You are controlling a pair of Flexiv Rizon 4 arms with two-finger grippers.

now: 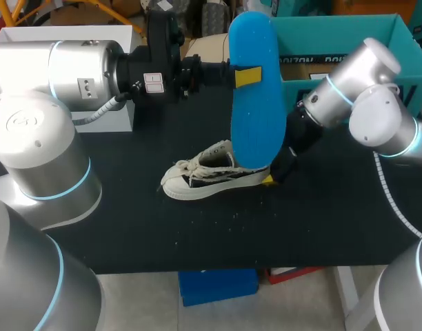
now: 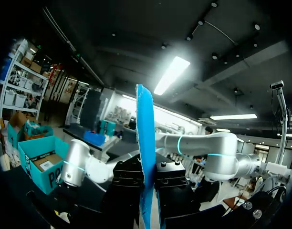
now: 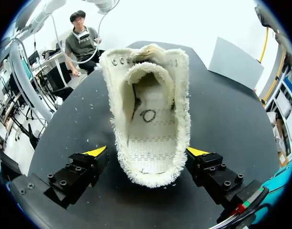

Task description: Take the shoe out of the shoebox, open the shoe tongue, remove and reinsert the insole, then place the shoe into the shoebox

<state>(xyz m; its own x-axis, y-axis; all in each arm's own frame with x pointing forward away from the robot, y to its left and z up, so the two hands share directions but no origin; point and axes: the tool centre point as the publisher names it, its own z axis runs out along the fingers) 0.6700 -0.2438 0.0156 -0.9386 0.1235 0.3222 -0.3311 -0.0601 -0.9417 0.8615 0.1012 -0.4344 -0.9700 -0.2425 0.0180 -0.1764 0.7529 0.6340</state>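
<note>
Clamping the insole (image 1: pixel 256 103) upright in your left gripper (image 1: pixel 247 77), you hold its lower end much higher than the shoe (image 1: pixel 204 176), sitting on the table (image 1: pixel 321 227), heel at your right gripper (image 3: pixel 146 152), grip unclear.

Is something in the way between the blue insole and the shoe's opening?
Nothing visible. The insole hangs in the left gripper above the shoe; its opening is bare, and the right gripper straddles the heel outside.
</note>
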